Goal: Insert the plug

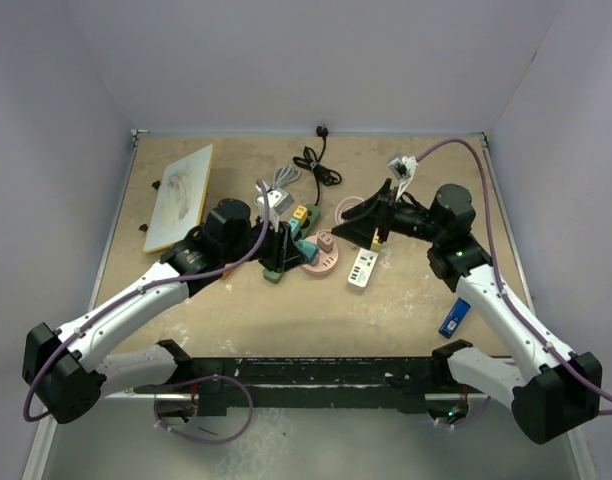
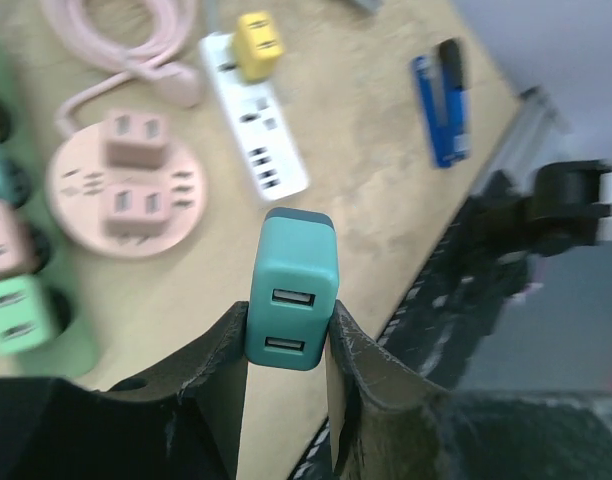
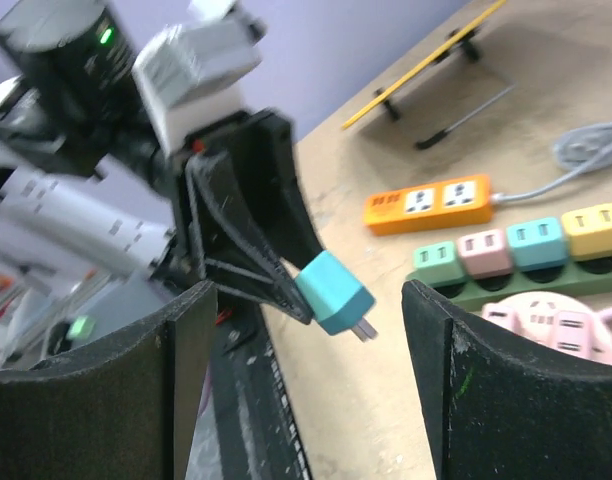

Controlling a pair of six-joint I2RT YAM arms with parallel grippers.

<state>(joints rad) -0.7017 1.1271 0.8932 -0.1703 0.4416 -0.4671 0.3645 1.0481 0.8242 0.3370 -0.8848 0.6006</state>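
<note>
Closest to the left claw [image 2: 286, 325], a long green power strip [image 3: 516, 270] is laid on the table [image 2: 386, 200], with green, pink, teal and yellow adapters seated in it. Just beside it a round pink power strip [image 2: 121, 190] is seen, two pink adapters plugged into its top. Further out, a white power strip [image 2: 256, 130] is laid flat with a yellow adapter [image 2: 258, 45] at its far end, and an orange power strip [image 3: 431, 203] is found to the left of the green one. A blue and black item [image 2: 441, 95] is left well apart near the table edge, and a pale board [image 1: 181, 195] is propped on a stand at the far left.

The left claw is closed narrowly on the teal plug [image 2: 291, 300], which is pinched by its sides. The right claw [image 1: 371, 225] is spread wide, with nothing held between its fingers.

The plug is held in the air, clear of every strip. Two USB ports are shown on its rear face, and metal prongs are pointed away from the claw towards the table.
</note>
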